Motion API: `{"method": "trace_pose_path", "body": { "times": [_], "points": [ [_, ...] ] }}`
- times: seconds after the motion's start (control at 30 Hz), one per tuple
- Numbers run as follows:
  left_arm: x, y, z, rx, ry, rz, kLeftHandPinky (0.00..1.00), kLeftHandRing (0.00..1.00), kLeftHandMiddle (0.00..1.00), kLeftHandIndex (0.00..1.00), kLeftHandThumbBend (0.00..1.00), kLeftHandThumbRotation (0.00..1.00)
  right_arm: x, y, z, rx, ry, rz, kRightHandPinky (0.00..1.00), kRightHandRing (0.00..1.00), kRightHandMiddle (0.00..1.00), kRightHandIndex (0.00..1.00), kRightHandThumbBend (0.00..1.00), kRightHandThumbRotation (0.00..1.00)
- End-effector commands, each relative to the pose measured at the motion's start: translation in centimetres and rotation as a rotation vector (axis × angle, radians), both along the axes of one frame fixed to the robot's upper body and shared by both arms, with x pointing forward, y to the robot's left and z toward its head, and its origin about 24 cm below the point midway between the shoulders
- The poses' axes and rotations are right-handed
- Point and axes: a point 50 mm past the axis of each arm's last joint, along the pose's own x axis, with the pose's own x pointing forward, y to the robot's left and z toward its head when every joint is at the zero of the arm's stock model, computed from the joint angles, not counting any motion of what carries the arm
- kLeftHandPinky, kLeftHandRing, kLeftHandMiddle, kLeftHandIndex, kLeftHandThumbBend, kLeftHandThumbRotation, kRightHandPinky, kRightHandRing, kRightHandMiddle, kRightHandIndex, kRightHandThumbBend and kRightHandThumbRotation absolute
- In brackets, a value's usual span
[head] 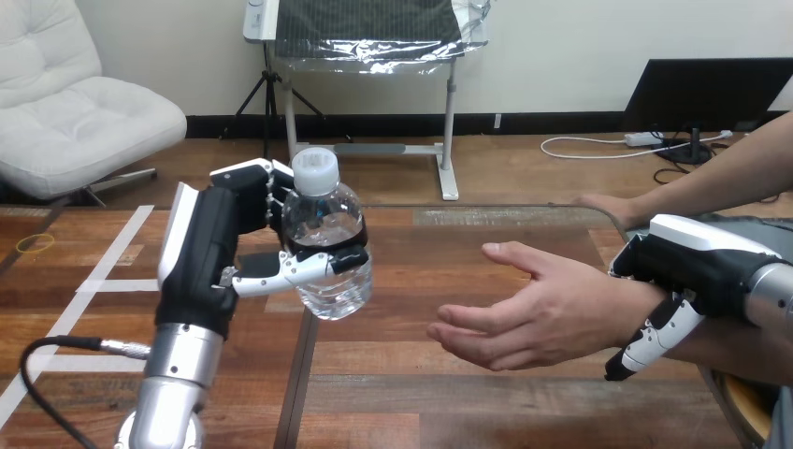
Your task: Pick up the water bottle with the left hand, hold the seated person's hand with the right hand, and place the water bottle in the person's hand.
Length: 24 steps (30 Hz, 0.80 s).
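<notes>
Head view. The left hand (213, 245) is closed round the water bottle (325, 245): its fingers wrap the far side and its thumb crosses the front below the middle. The bottle is upright with its white cap (315, 168) on top, and it sits left of the table (421, 374) centre. Its base is raised off the wood.

The person's hand (528, 316) is at centre-right, palm open and turned towards the bottle, fingers pointing left and loosely spread. A strip of bare table lies between the fingertips and the bottle; the 2 are near each other but apart.

The right hand (697, 267) sits over the person's wrist (625, 304), at the view's right edge. Its thumb (655, 335) curls down the near side of the wrist, in a clasp.

The person's other hand (603, 201) lies flat at the far table edge, behind the open palm and well apart from the bottle.

Left part of the table: white tape lines (120, 245) run behind the left forearm, and 1 yellow band (36, 244) lies near the far-left corner. The near middle of the table is open wood.
</notes>
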Motion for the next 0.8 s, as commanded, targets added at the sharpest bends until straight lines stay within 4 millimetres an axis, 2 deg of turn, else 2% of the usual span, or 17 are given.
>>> {"method": "trace_pose_path", "body": {
  "times": [0.0,0.77],
  "points": [
    [1.7,-1.3,2.6,-0.049,-0.113,-0.051,0.23,0.28,0.33,0.36,0.69,0.0,0.9,0.0,1.9,0.044,-0.073,-0.027,0.16,0.23,0.32,0.34,0.84,0.0],
    [3.6,-3.1,2.7,-0.072,-0.087,-0.133,0.25,0.3,0.36,0.39,0.73,0.0,2.1,1.5,1.0,0.051,-0.034,0.006,0.18,0.24,0.33,0.33,0.84,0.0]
  ]
}}
